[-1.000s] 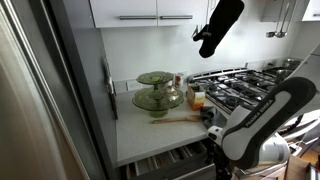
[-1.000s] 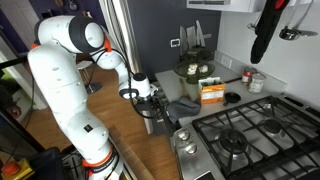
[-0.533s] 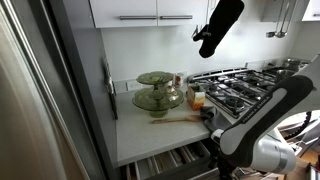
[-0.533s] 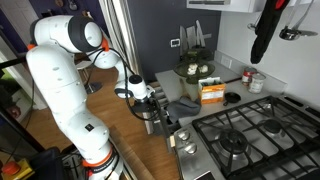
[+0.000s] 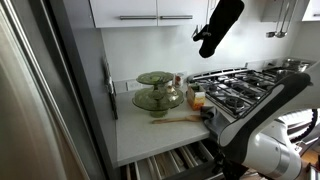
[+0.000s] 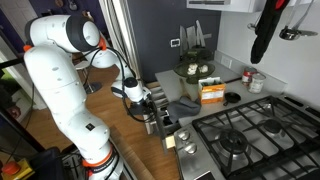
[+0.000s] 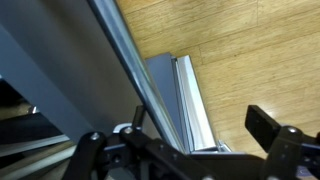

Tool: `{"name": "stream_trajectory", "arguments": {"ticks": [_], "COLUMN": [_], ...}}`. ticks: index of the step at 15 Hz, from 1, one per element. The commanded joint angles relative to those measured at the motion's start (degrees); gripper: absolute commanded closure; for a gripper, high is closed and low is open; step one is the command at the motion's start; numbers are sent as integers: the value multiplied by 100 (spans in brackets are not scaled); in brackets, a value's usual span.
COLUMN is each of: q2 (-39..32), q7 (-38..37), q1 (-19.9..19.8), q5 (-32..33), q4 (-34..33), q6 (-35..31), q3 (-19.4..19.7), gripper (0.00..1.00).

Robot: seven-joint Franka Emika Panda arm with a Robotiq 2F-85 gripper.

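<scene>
A kitchen corner. A tall steel fridge (image 5: 40,100) fills one side in an exterior view. The white robot arm (image 6: 60,90) stands on the wooden floor (image 6: 120,140) and bends down in front of the base units. A white counter (image 5: 150,135) runs from the fridge to a gas stove (image 6: 250,135), with white wall cabinets (image 5: 150,10) overhead.

Below the counter edge is a drawer (image 5: 165,160), its front pulled slightly out from the unit. The gripper (image 6: 152,100) hangs just beside that drawer front, close under the counter's lip. In the wrist view its two black fingers (image 7: 90,142) stand spread as wide as they go, with the drawer's handle between them. The drawer's metal handle runs between the fingers, against the left one, which is hooked behind it.

A black oven mitt (image 5: 220,25) hangs above the stove. On the counter stand a green glass tiered stand (image 5: 158,90), an orange box (image 6: 212,93) near the stove, a white jar (image 6: 255,82) and a wooden spoon (image 5: 175,119) lying flat.
</scene>
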State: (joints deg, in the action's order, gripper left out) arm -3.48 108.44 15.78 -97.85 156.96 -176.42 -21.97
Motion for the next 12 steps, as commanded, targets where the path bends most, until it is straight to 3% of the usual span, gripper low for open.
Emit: {"name": "stream_trajectory", "arguments": {"ticks": [1, 12], "q2": [-563, -509], "q7": [602, 2423], "q1": [-19, -22], "q5": [-833, -2729], "q4": [212, 238], "q6": [217, 228], "q3": [-36, -255], "gripper": [0, 0]}}
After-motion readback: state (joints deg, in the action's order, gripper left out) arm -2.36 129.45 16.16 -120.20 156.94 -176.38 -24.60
